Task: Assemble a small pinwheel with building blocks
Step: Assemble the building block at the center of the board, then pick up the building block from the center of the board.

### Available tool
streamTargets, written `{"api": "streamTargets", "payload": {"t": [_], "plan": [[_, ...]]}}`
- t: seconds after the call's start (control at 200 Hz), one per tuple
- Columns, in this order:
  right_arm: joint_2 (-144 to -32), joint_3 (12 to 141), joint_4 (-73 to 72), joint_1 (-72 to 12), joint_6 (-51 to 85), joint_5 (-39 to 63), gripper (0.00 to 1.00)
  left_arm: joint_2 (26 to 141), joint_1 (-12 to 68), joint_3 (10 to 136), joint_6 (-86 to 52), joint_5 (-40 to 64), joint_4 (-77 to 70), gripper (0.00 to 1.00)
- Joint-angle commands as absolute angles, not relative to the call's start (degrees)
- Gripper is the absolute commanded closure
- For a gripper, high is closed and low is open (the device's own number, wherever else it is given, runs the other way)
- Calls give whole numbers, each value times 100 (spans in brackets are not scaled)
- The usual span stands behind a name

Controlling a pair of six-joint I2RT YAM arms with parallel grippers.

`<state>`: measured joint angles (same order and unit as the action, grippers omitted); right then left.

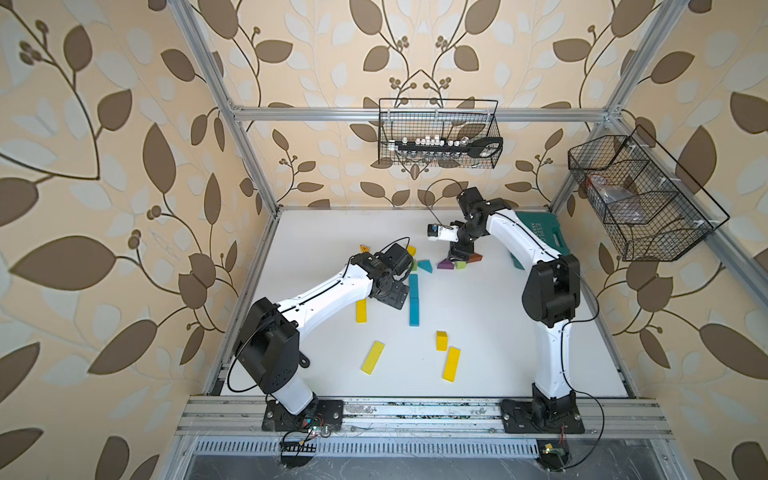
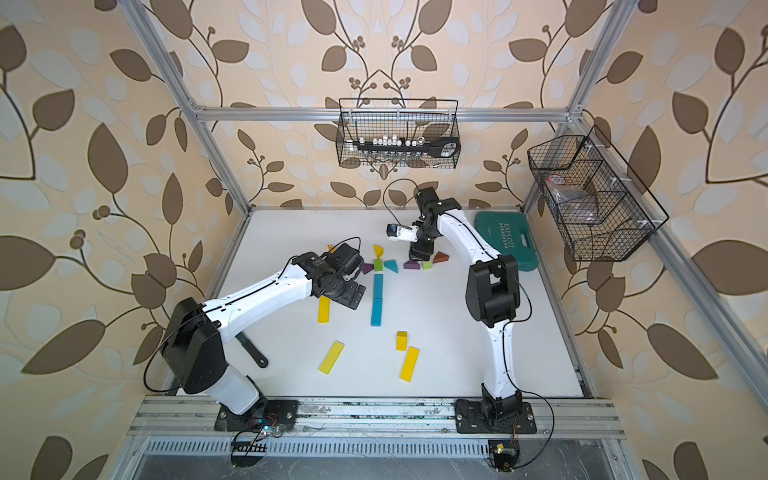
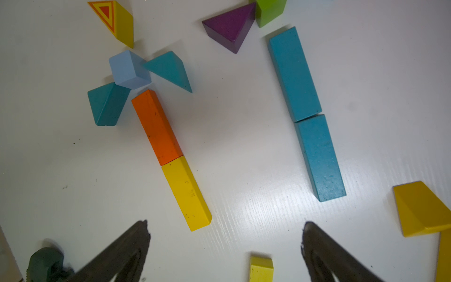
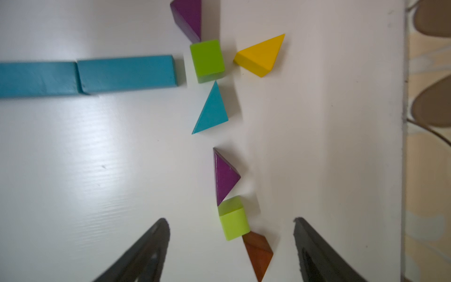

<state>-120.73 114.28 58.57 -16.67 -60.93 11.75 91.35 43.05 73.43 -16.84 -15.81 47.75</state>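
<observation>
Three wheels going on the surface [image 1: 478,316].

Mid one looks done: green cube [image 2: 378,264] w/ purple wedge [image 2: 366,268], yellow wedge [image 2: 377,250] and teal wedge [image 2: 391,266] round it, blue bars [image 2: 377,299] end to end below as stem.

L one nearly there: light-blue cube [image 3: 129,69], teal pair [image 3: 107,103] at its corners, patterned wedge [image 3: 114,19] lying apart from it, orange bar [image 3: 157,127] + yellow bar [image 3: 186,193] as stem.

R one least far: 2nd green cube [image 4: 233,218] w/ 2nd purple wedge [image 4: 225,177] and brown wedge [image 4: 258,251] at its corners. No 3rd wedge, no stem. Loose yellow bars [image 1: 372,357] near the front prob. serve for that.

R jaws spread wide, empty, brown wedge between them, touching neither. L jaws spread, empty, over the surface.

Containers: back basket [image 1: 438,99] holds a socket rack [image 1: 428,143]. Side basket [image 1: 648,245] holds a clear bag [image 1: 602,187], contents unclear. Teal case [image 2: 505,241] shut, back R of surface.
</observation>
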Motion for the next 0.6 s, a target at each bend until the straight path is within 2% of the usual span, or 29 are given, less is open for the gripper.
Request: {"api": "streamTargets", "payload": {"t": [0.0, 0.145, 0.215, 0.345, 0.39, 0.485, 0.595], "plan": [[-11399, 11010, 5737, -1691, -5078, 1071, 0, 8650, 4228, 7254, -1841, -1548, 4710, 1], [-10337, 9640, 3943, -1692, -2811, -228, 0, 8388, 4228, 7226, -2035, -1765, 4806, 1], [-10055, 9135, 3641, -1573, -1730, -746, 0, 8306, 4228, 7175, -2159, -1929, 4821, 1], [-9926, 9021, 4693, -1300, -15, 189, 0, 7942, 4201, 7067, -2505, -2255, 4956, 1], [-9636, 8513, 4564, -1544, 321, 199, 0, 7860, 4184, 6996, -2608, -2330, 4966, 1], [-8755, 7241, 4094, -2425, 1006, -654, 2, 7719, 4128, 6884, -2820, -2444, 4996, 1], [-7846, 6089, 3754, -3250, 2058, -668, 8, 7594, 4031, 6821, -2992, -2479, 5043, 1]]}}
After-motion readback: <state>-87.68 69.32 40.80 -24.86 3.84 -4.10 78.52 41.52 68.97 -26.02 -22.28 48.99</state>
